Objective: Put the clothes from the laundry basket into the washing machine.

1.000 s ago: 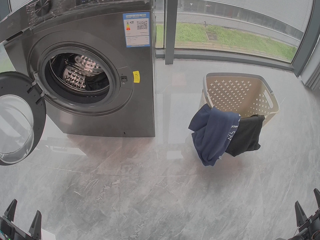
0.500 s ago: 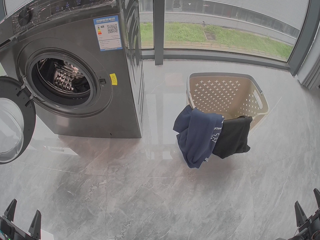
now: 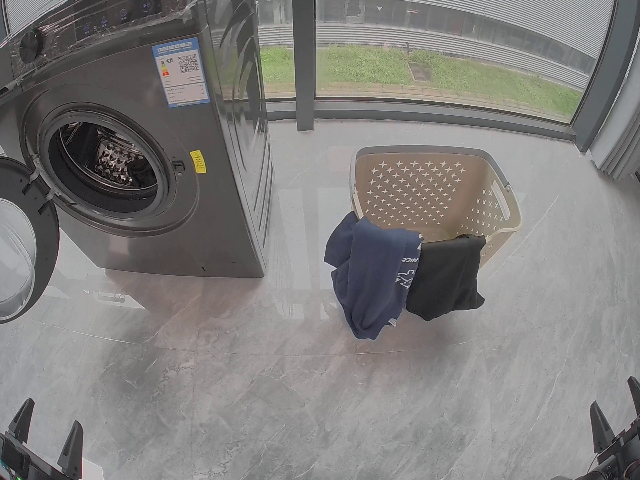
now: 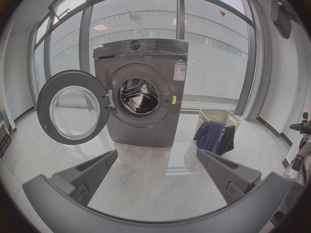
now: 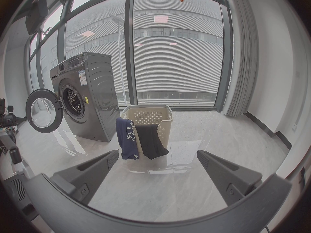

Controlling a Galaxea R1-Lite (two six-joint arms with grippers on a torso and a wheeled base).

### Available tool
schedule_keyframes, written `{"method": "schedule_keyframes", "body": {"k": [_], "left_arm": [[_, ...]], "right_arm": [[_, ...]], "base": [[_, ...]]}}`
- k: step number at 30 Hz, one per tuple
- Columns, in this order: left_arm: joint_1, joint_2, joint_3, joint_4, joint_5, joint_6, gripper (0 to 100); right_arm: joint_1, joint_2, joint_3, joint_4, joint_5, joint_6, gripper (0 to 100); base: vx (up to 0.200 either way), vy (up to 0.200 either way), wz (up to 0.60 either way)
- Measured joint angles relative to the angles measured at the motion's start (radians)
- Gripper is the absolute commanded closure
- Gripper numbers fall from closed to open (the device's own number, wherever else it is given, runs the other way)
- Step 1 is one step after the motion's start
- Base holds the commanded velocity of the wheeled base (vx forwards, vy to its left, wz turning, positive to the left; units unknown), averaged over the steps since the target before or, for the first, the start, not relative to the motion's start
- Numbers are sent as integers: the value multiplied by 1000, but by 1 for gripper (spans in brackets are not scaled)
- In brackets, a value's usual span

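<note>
Clothes not yet moved: a navy-blue cloth garment (image 3: 370,281) and a black cloth garment (image 3: 445,278) are draped over the near rim of the beige perforated plastic laundry basket (image 3: 433,188), near the grey front-loading washing machine (image 3: 220,188) w/ door (image 3: 20,248) open. Left end effector (image 3: 48,425) and right end effector (image 3: 612,395) are held released, empty, well apart from both; both garments are judged left to load.
</note>
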Motion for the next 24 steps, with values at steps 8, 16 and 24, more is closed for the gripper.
{"method": "schedule_keyframes", "body": {"k": [8,16,24], "left_arm": [[-1,0,0,0,0,0,0],[0,0,0,0,0,0,0],[-1,1,0,0,0,0,0]], "right_arm": [[-1,0,0,0,0,0,0],[-1,0,0,0,0,0,0],[0,1,0,0,0,0,0]], "base": [[150,0,0],[75,0,0],[0,-200,0]]}}
